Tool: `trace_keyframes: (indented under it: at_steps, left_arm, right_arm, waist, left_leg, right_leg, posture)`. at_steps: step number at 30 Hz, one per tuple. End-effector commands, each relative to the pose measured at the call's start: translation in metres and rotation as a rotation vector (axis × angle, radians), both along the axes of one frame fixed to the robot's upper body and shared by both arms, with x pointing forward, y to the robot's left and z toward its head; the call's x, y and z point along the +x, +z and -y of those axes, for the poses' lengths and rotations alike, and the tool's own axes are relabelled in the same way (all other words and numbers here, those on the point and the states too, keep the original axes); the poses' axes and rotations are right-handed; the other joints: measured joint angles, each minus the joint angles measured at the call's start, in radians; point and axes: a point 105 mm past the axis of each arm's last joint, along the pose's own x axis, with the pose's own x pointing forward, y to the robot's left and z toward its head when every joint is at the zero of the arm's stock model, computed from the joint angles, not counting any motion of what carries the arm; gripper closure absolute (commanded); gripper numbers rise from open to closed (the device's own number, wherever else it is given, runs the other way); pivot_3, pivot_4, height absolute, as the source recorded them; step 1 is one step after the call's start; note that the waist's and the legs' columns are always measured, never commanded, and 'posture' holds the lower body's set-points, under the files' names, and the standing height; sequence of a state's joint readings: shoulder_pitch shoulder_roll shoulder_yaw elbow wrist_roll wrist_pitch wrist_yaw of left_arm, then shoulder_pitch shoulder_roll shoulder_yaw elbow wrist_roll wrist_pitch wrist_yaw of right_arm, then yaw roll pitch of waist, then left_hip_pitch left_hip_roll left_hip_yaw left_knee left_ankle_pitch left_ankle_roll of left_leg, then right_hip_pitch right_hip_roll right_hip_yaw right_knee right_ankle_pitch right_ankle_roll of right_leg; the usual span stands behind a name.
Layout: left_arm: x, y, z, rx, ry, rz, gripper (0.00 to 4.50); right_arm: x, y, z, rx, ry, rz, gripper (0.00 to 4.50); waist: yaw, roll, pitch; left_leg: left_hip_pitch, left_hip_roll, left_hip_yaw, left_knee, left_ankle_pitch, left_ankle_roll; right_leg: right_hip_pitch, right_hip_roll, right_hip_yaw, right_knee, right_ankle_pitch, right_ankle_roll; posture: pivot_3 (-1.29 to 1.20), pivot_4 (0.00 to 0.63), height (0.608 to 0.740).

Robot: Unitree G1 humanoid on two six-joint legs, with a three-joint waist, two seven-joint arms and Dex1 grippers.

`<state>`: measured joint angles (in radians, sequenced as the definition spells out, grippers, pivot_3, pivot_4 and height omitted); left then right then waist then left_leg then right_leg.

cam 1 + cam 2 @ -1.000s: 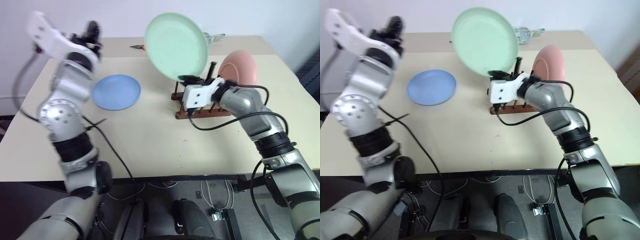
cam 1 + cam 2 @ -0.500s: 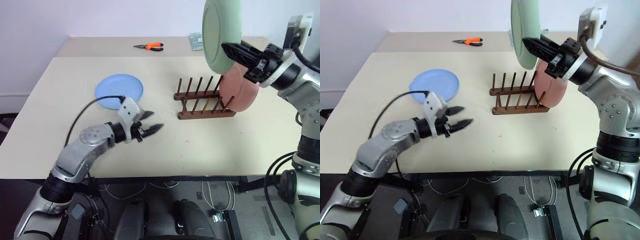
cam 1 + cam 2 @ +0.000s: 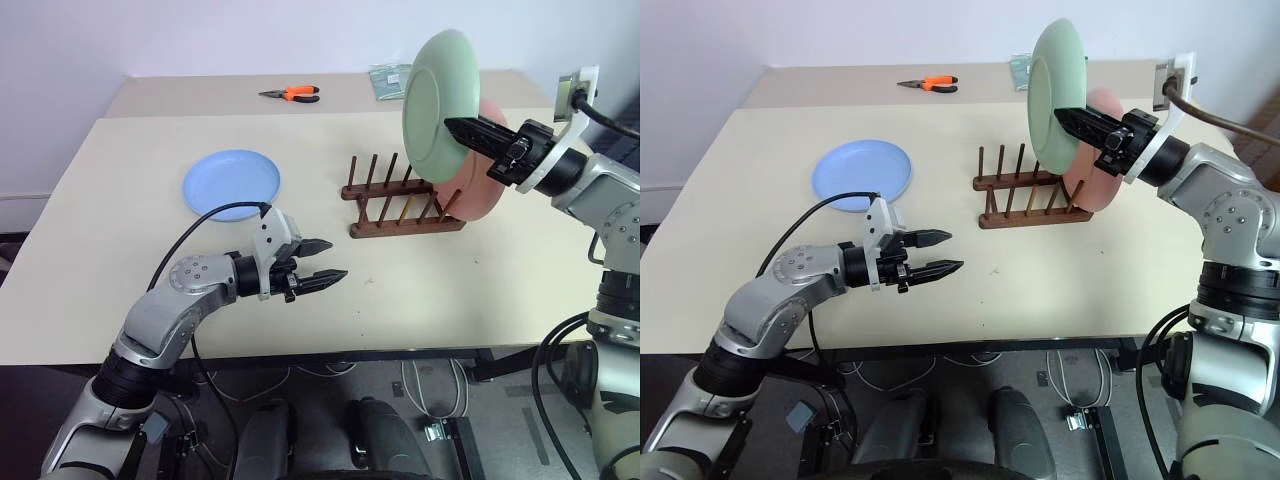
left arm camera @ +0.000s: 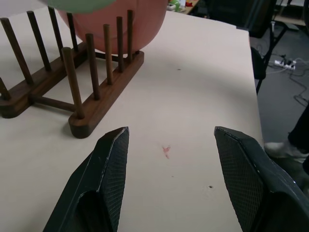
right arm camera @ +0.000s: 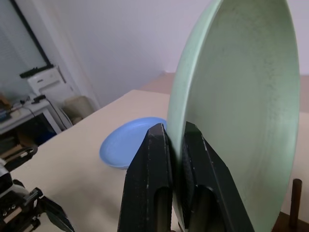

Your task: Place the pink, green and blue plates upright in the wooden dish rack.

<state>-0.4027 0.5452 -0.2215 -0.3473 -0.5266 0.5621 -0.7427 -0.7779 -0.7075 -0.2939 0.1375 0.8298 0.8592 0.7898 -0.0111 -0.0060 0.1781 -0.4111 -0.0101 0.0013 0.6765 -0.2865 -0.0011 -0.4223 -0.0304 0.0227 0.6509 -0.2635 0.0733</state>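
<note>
Right now your right gripper (image 3: 1072,122) is clamped on the rim of the green plate (image 3: 437,105), holding it on edge in the air above the right end of the wooden dish rack (image 3: 400,205). That upright hold makes sense: judging by the task, an edge-on plate can drop straight between the pegs. The wrist view shows both fingers (image 5: 150,183) pinching the rim, one either side.

The pink plate (image 3: 1092,175) already stands in the rack's rightmost slots, so the green one probably wants the next free gap to its left. Watch the spacing, since the two plates overlap in the head views and you can't tell how much room sits between them.

Your left gripper (image 3: 320,262) hovers low over the table (image 3: 110,200), fingers apart, holding nothing, pointing toward the rack. It looks parked out of the way. The blue plate (image 3: 231,183) lies flat on the table, well apart from the rack, not yet touched.

Hidden bits: the green plate covers part of the pink plate, and the pink plate's lower edge sits behind the pegs, so you can't confirm how it is seated. Orange-handled pliers (image 3: 291,93) and a small greenish item (image 3: 388,80) lie on the far table; the latter is too small to name.
</note>
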Motion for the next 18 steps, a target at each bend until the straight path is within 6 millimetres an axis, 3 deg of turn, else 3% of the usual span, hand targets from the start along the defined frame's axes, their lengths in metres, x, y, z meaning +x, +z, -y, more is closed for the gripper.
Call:
trace_keyframes:
  at_steps: [1, 7, 10, 16, 18]
  left_arm:
    - [-0.002, 0.01, 0.0, -0.006, 0.012, 0.068, 1.64]
    - [0.005, 0.008, -0.005, 0.026, 0.085, 0.1, 1.64]
    - [0.005, 0.007, -0.005, 0.029, 0.085, 0.1, 1.56]
    - [0.006, 0.008, -0.004, 0.025, 0.086, 0.102, 1.56]
    - [0.006, 0.008, -0.004, 0.026, 0.084, 0.103, 1.56]
  right_arm:
    - [0.003, 0.01, 0.001, 0.002, 0.003, 0.018, 4.5]
    - [0.011, 0.006, 0.001, 0.018, -0.001, -0.016, 4.5]
    - [0.01, 0.007, -0.001, 0.016, 0.004, -0.011, 3.43]
    - [0.009, 0.016, -0.003, -0.013, -0.022, 0.051, 0.51]
    - [0.008, 0.021, -0.002, -0.04, -0.047, 0.084, 0.51]
  waist:
    - [0.0, 0.0, 0.0]
    - [0.001, 0.0, 0.0]
    - [0.0, 0.0, 0.0]
    - [0.001, 0.0, 0.0]
    - [0.0, 0.0, 0.0]
  left_leg:
    - [0.0, 0.0, 0.0, 0.0, 0.0, 0.0]
    - [0.0, 0.0, 0.0, 0.0, 0.0, 0.0]
    - [0.0, 0.0, 0.0, 0.0, 0.0, 0.0]
    - [0.0, 0.0, 0.0, 0.0, 0.0, 0.0]
    - [0.0, 0.0, 0.0, 0.0, 0.0, 0.0]
  right_leg:
    - [0.0, 0.0, 0.0, 0.0, 0.0, 0.0]
    - [0.0, 0.0, 0.0, 0.0, 0.0, 0.0]
    - [0.0, 0.0, 0.0, 0.0, 0.0, 0.0]
    - [0.0, 0.0, 0.0, 0.0, 0.0, 0.0]
    - [0.0, 0.0, 0.0, 0.0, 0.0, 0.0]
  posture:
    - [0.0, 0.15, 0.74]
    - [0.0, 0.15, 0.74]
    - [0.0, 0.15, 0.74]
    - [0.0, 0.15, 0.74]
    - [0.0, 0.15, 0.74]
